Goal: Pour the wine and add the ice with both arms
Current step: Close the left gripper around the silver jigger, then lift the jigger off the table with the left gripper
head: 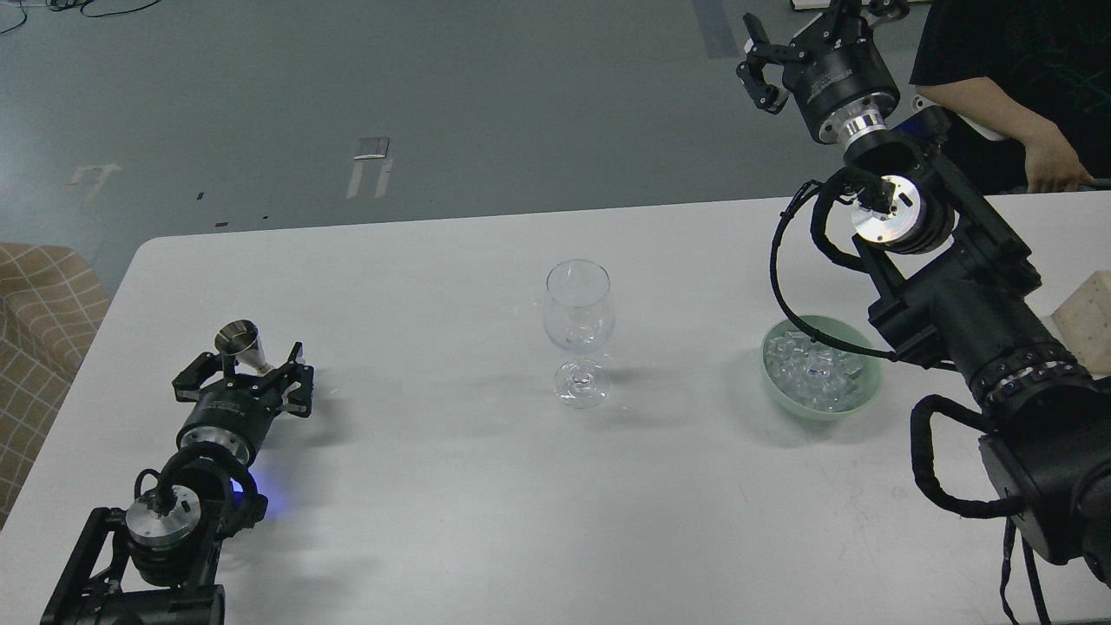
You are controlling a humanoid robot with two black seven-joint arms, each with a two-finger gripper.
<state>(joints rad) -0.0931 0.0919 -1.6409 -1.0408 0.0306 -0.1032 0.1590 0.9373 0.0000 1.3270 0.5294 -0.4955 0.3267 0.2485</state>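
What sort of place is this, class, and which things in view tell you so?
Probably a robotics lab or test room, not a bar: a plain white table on a grey taped floor, loose cables lying about, and a person seated beside the right arm.

Your wine glass [578, 340] stands upright at the middle of the table [434, 503]. At its 3 o'clock, well apart, sits the bowl [819, 401] with the ice [811, 369] piled in it. At the glass's 9 o'clock, well apart, the metal cup [242, 344] stands between the fingers of your left gripper [246, 375], low over the table. Your right gripper [785, 54] is raised at 1 o'clock, beyond the far table edge. A person's arm [1007, 113] lies at its 3 o'clock.
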